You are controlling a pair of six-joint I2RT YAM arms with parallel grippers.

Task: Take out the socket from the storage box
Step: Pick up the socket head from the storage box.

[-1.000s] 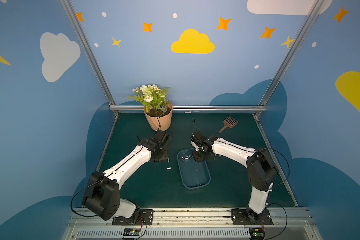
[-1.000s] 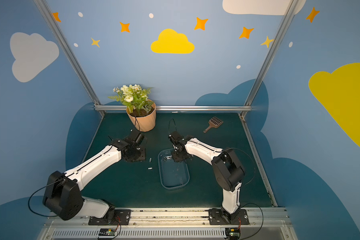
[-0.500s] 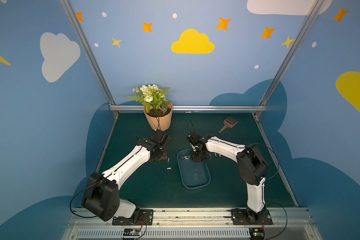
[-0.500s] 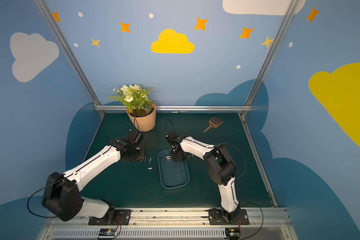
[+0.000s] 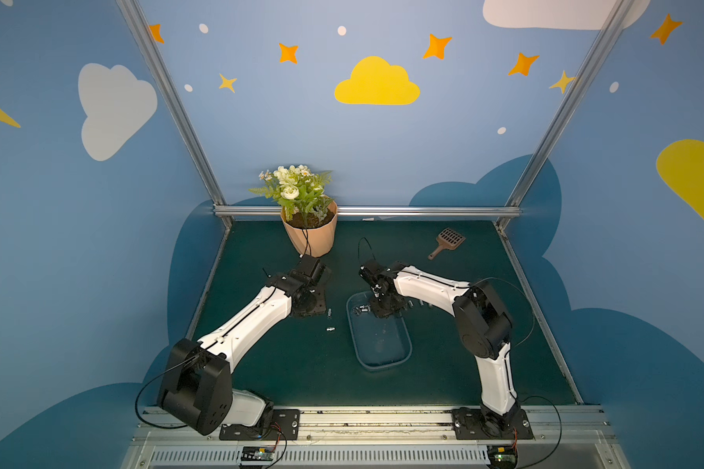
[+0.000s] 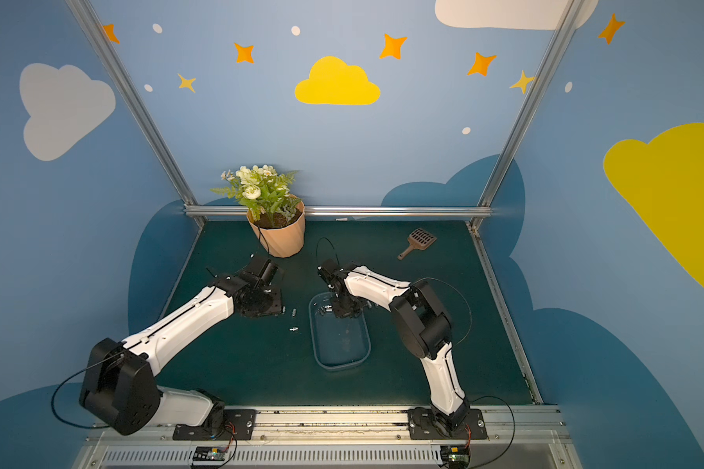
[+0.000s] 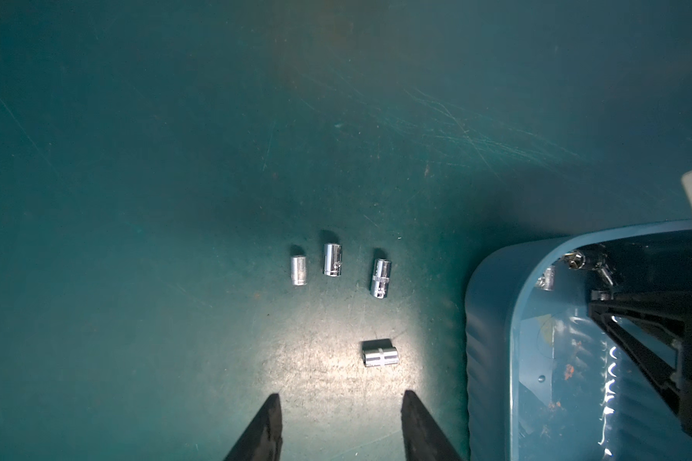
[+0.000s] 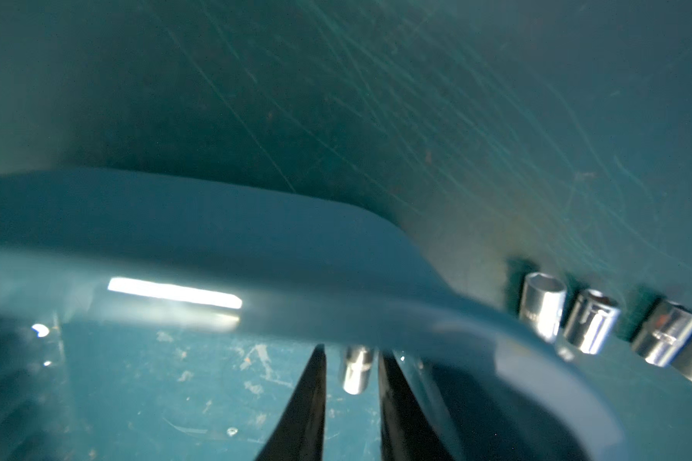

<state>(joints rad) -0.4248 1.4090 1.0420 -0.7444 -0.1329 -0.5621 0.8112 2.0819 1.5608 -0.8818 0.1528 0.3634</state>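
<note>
The storage box (image 5: 383, 367) (image 6: 340, 367), a shallow bluish tub, lies mid-mat. My right gripper (image 5: 376, 310) (image 8: 352, 350) reaches down into its far end. The fingers stand narrowly apart around a small chrome socket (image 8: 356, 371) that rests by the box wall (image 8: 256, 247), with a thin gap on one side. More sockets (image 5: 358, 310) lie in the far left corner of the box. My left gripper (image 7: 338, 399) (image 5: 316, 310) hangs open and empty over the mat left of the box. Several sockets (image 7: 381, 278) lie on the mat in front of it, the nearest socket (image 7: 380, 352) just beyond its tips.
Four sockets (image 8: 542, 305) lie in a row on the mat just outside the right side of the box. A peach flowerpot (image 5: 309, 235) stands at the back, close behind the left wrist. A brown slotted scoop (image 5: 448, 241) lies at the back right.
The right arm's elbow has swung inward and its gripper has shifted slightly left over the far end of the box. The left arm has shifted very slightly left.
</note>
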